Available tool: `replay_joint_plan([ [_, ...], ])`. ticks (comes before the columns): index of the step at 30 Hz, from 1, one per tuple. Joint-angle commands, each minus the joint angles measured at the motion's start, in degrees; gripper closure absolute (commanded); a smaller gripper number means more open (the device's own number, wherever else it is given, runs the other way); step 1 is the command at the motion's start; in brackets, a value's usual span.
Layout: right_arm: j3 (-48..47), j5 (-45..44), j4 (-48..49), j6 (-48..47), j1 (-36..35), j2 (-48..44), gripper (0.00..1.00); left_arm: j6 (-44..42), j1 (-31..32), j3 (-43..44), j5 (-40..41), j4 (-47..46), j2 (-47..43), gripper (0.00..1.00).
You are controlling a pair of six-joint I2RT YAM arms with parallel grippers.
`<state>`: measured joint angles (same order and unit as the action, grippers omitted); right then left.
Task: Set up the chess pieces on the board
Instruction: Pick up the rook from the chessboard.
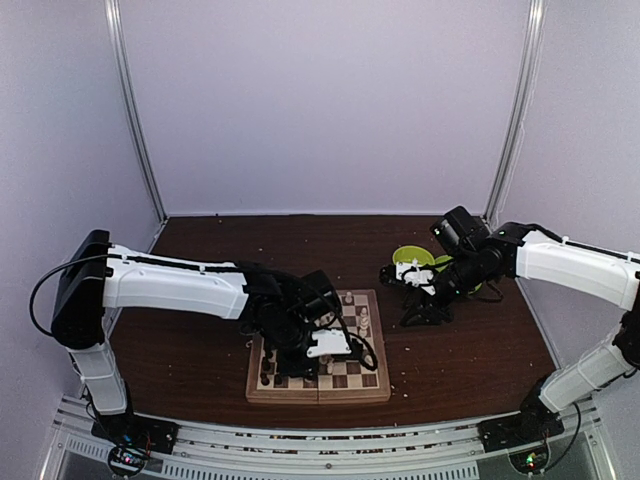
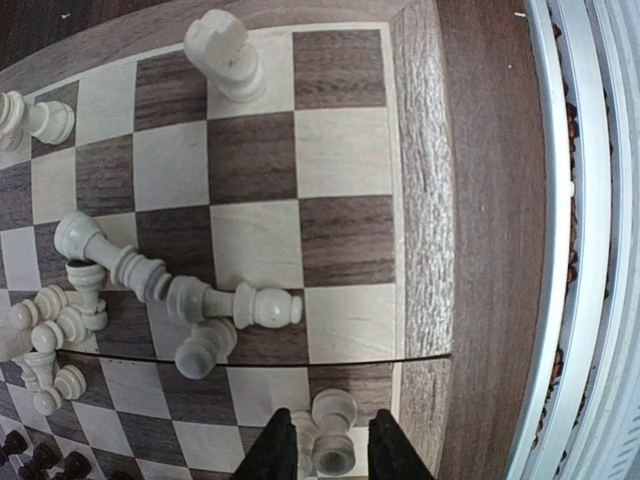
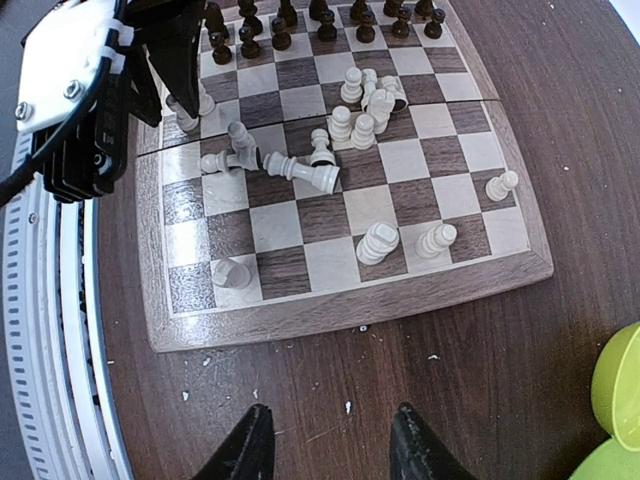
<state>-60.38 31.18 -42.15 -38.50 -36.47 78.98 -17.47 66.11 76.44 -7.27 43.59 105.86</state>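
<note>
Left arm (image 1: 180, 285) is reaching in from its base with the wrist bending straight down. The left gripper (image 2: 330, 420) is pointing at the surface with its 2 fingers sitting only a little apart, and I can't tell if they're actually pinching. Right arm (image 1: 575, 268) is folding at the elbow and stretching inward, wrist tilting down. The right gripper (image 3: 332, 412) is hovering with both fingers partly open, gripping nothing.
</note>
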Motion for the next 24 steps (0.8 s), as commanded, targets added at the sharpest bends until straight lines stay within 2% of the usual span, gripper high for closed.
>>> replay_joint_plan([
  [1, 0.6, -0.5, -0.3, -0.3, -0.2, 0.2, 0.6, -0.4, 0.3, 0.6, -1.2, 1.1, -1.4, 0.74],
  [10, 0.6, -0.5, -0.5, -0.3, -0.2, 0.3, 0.6, -0.9, 0.3, 0.7, -1.4, 1.8, 0.0, 0.84],
  [14, 0.7, -0.6, -0.4, -0.2, -0.2, 0.3, 0.6, -1.1, 0.3, 0.7, -1.1, 2.0, 0.0, 0.85],
  [18, 0.6, -0.6, -0.6, -0.3, -0.2, 0.4, 0.6, -1.1, 0.3, 0.6, -0.2, 2.0, 0.1, 0.81],
  [24, 0.5, -0.6, -0.6, -0.4, -0.2, 0.4, 0.6, -1.3, 0.3, 1.6, -0.4, 2.7, 0.9, 0.87],
])
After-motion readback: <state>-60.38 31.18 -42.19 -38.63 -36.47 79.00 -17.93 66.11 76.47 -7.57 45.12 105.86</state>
